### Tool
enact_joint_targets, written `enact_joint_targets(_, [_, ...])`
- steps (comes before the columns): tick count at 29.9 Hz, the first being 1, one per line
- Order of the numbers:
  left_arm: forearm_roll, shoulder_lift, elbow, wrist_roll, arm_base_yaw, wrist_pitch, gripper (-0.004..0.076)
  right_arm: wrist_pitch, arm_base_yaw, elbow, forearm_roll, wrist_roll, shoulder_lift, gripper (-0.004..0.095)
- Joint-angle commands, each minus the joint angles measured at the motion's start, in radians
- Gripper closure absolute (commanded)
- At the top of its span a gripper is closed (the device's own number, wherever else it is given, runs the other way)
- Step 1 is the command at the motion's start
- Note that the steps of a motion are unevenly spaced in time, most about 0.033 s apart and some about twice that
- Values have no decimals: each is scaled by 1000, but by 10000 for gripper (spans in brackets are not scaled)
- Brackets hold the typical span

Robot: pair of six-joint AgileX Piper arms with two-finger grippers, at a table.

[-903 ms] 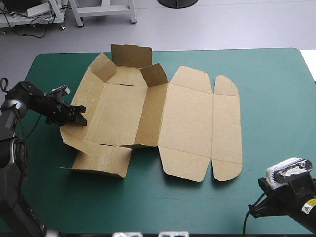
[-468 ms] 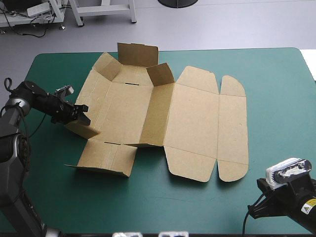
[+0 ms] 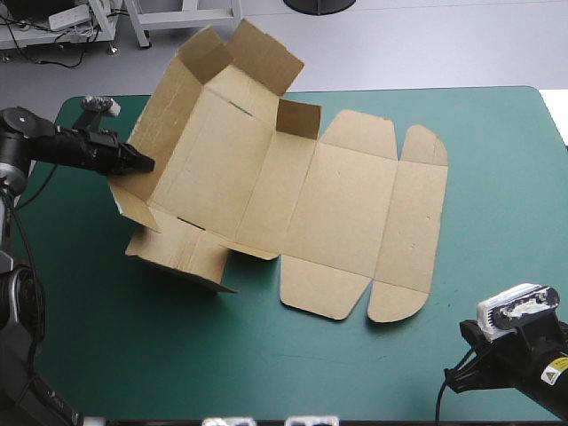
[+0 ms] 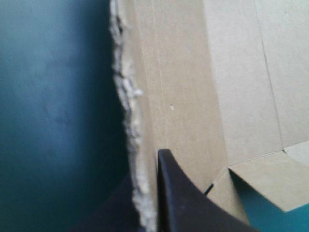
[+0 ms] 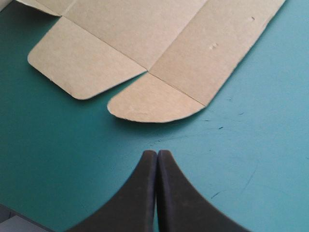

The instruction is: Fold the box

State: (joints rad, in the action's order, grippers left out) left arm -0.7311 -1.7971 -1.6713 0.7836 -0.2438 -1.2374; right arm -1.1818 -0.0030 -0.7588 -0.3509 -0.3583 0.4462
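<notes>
The brown box [image 3: 311,191] lies in the middle of the frame on the teal-green cover [image 3: 506,222]. Its right panels are flat and its left part is tilted up toward the upper left. The left gripper [image 3: 142,164] enters from the left edge and is clenched on the raised left wall [image 3: 158,124], with the board between its black fingers [image 4: 178,203]. The right gripper [image 5: 157,152] is closed and empty above the cover, near a rounded flap [image 5: 154,101] of the box.
</notes>
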Motion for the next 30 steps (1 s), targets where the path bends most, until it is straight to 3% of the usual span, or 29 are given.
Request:
enact_joint_targets(1, [-72, 118, -136, 47, 36, -47, 724, 58, 4, -22, -22, -10, 11, 932])
enact_joint_targets(6, [24, 148, -300, 65, 151, -47, 724, 105, 4, -22, -22, -10, 11, 933])
enact_joint_targets(11, [200, 165, -323, 155, 354, -47, 724, 182, 4, -22, -29, -10, 12, 932])
enact_joint_targets(19, [304, 163, -233, 263, 584, -46, 727, 275, 4, -33, -32, -9, 13, 932])
enact_joint_targets(27, [351, 243, -125, 395, 641, -42, 727, 378, 4, -33, -22, -9, 25, 932])
enact_joint_targets(30, [376, 296, -56, 394, 641, 17, 727, 443, 4, -34, -11, -11, 53, 932])
